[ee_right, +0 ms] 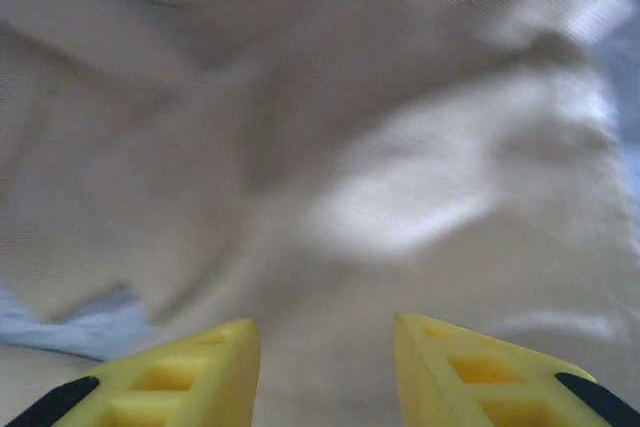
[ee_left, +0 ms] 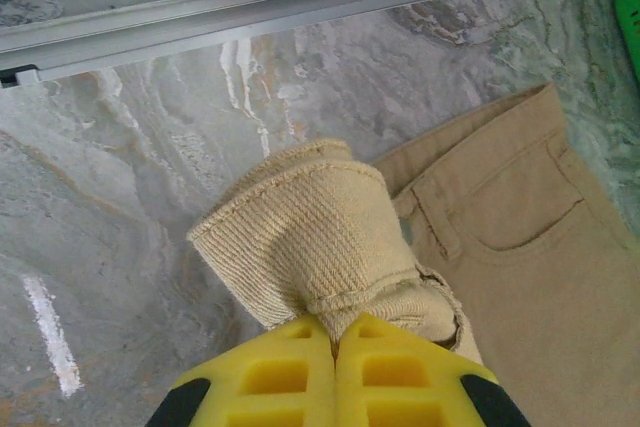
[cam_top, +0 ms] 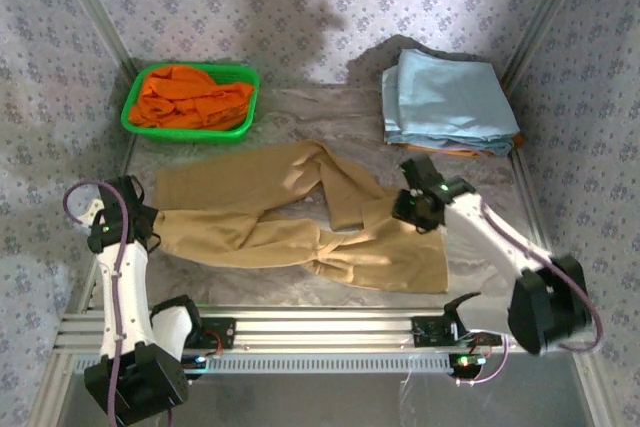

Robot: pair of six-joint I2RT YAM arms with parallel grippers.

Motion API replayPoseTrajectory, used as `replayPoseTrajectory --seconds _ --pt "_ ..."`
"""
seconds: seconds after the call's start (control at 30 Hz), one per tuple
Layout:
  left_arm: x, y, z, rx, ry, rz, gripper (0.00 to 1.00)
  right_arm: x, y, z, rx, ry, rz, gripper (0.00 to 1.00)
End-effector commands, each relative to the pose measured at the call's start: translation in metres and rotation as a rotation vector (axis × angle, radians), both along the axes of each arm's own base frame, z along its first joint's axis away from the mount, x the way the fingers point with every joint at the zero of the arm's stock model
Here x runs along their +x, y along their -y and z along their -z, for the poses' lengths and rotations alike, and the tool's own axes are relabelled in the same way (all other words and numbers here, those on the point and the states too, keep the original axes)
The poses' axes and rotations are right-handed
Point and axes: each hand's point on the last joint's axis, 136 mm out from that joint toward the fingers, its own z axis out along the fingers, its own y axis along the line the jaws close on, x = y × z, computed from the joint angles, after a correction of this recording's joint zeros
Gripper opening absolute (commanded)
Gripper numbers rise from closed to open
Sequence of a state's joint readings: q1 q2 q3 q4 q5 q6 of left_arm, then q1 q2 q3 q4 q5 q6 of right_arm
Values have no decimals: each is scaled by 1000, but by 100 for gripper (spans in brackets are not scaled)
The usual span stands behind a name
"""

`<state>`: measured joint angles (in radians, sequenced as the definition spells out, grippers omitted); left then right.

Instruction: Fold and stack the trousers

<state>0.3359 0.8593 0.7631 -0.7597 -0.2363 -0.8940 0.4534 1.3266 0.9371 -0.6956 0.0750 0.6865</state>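
Top external | trousers long axis left-right | left claw pinching trousers | right claw jaws apart

You see grey marbled table. Tan trousers spread between left gripper and right gripper. Green basket beyond left gripper, light blue stack beyond right gripper.

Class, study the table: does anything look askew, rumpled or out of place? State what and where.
The trousers sprawl crookedly across the middle of the table, legs splayed and wrinkled where they cross. The left gripper pinches one bunched-up corner at their left end. An orange edge pokes out beneath the light blue stack.
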Motion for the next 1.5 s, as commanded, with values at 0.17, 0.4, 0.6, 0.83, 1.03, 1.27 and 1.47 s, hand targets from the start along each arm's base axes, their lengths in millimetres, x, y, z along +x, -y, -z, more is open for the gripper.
replayPoseTrajectory --seconds 0.17,0.4,0.6,0.83,1.03,1.27,1.47 --pt "2 5 -3 -23 55 13 4 36 -66 38 -160 -60 -177 51" --pt "1 8 2 -37 53 24 4 40 -66 71 -236 -126 -172 44" --pt "3 9 1 -44 67 26 4 44 -49 51 -255 -68 -141 5" --pt "2 9 1 -44 62 27 4 60 -41 6 -241 31 -142 0" --pt "0 10 0 -39 61 29 4 94 -24 -41 -172 117 -103 0" --pt "-1 11 3 -51 57 25 3 195 -35 -124 -59 270 -107 0" --pt "0 11 -1 -45 59 31 3 219 4 -217 14 440 -17 0"
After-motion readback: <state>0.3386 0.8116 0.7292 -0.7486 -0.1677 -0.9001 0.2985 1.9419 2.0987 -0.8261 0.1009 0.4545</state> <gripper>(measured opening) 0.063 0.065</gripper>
